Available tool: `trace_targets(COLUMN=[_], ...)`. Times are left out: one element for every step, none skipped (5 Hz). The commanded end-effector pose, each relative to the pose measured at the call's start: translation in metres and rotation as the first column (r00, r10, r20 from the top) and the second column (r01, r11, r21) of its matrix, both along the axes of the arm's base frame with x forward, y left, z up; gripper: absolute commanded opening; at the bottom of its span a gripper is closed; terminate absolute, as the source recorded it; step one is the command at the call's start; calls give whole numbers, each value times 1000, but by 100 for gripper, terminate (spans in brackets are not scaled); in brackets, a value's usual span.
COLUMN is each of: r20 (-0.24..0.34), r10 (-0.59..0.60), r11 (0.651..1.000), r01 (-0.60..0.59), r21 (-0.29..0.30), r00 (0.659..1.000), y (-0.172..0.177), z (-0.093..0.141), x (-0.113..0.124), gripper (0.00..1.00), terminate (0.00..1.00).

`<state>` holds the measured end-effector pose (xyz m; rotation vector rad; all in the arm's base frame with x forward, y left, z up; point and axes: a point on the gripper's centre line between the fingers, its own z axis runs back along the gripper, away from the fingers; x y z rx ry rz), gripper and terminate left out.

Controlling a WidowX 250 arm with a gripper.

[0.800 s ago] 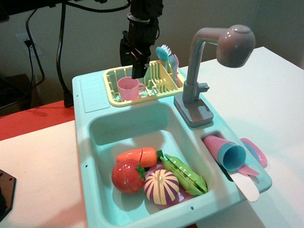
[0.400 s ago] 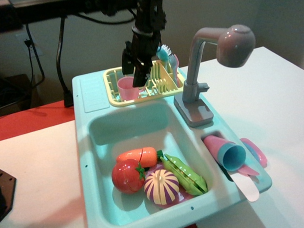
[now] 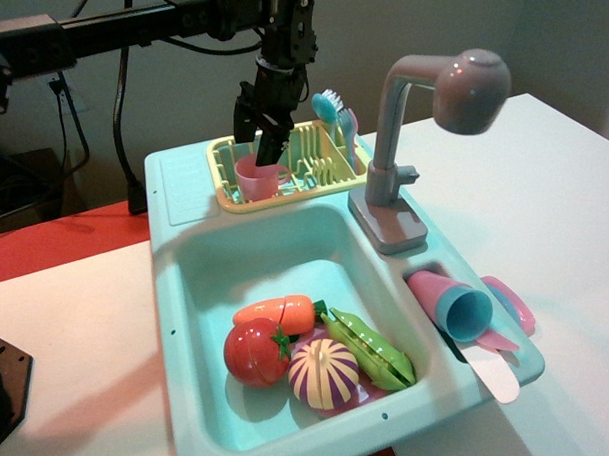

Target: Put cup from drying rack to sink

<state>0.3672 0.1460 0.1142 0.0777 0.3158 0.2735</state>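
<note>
The small pink cup (image 3: 257, 181) stands upright at the left end of the pale yellow drying rack (image 3: 321, 179), at the back of the turquoise sink (image 3: 170, 283). My gripper (image 3: 254, 149) hangs from the black arm right above the cup. Its fingers are apart; the right finger (image 3: 269, 147) reaches down to the cup's mouth and the left one is by the cup's back rim. The cup rests in the rack. The deep basin (image 3: 254, 251) lies just in front of the rack.
The basin's front half holds a toy tomato (image 3: 255, 352), carrot (image 3: 278, 311), purple onion (image 3: 322, 374) and pea pod (image 3: 372, 347). A grey faucet (image 3: 396, 141) stands to the right of the rack. A blue brush (image 3: 331, 107) stands in the rack. A pink tumbler (image 3: 450, 303) lies in the side compartment.
My gripper has moved left and down over the rack, from beside the cup to right above it, with one finger now at the cup's mouth. The cup has not moved.
</note>
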Motion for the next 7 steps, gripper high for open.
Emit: trace_targets(r20=[25, 20, 31, 45, 68, 68, 78], r10=[-5, -20, -47, -51, -41, -39, -30], r11=[999, 999, 998, 998, 998, 998, 998], r01=[4, 20, 46, 49, 37, 35, 26], r21=[33, 28, 34, 43, 55, 55, 50], r00=[1000, 1000, 998, 998, 997, 997, 997], y=[-1, -13, -28, -38, -38, -36, -34], z=[6, 2, 8, 15, 13, 12, 13], x=[-1, -4, -4, -3, -6, -7, -5], gripper=[100, 100, 100, 100, 0, 0, 0], terminate=[0, 0, 0, 0, 0, 0, 0])
